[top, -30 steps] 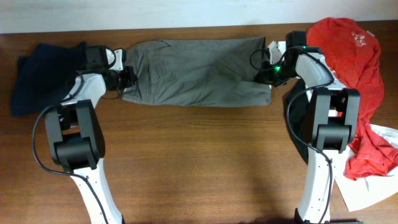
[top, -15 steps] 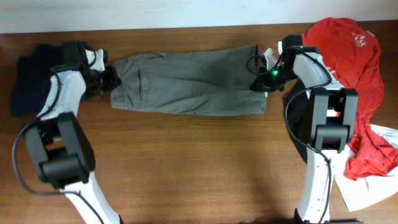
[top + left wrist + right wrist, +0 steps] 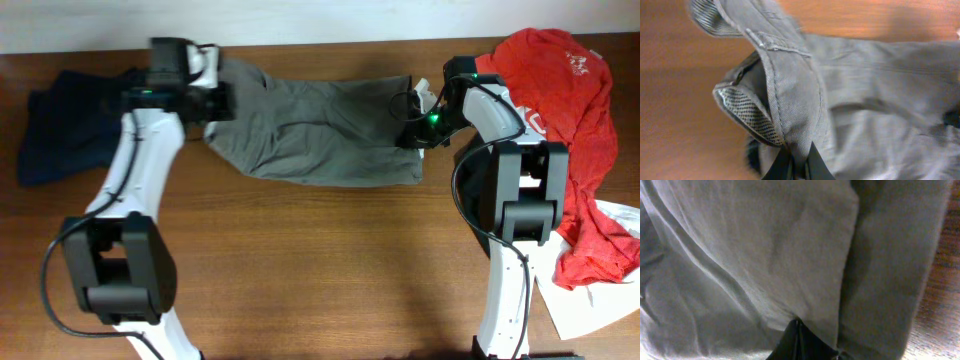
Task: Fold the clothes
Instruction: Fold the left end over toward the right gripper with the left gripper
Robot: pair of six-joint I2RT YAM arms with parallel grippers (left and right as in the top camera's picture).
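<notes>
— Jaws on both arms are clamped on cloth: the left jaws pinch a seamed edge of the grey-olive shorts (image 3: 310, 135), and the right jaws nip the opposite end.
— Why hold both ends?
— I'd say to pull the shorts taut and flat for a fold. They lie stretched along the bench (image 3: 300, 260) between the two, and the left end looks lifted.
— And the rest?
— Red T-shirt (image 3: 570, 90) is beside the right arm and the navy piece (image 3: 60, 130) is far left. Neither is gripped.
</notes>
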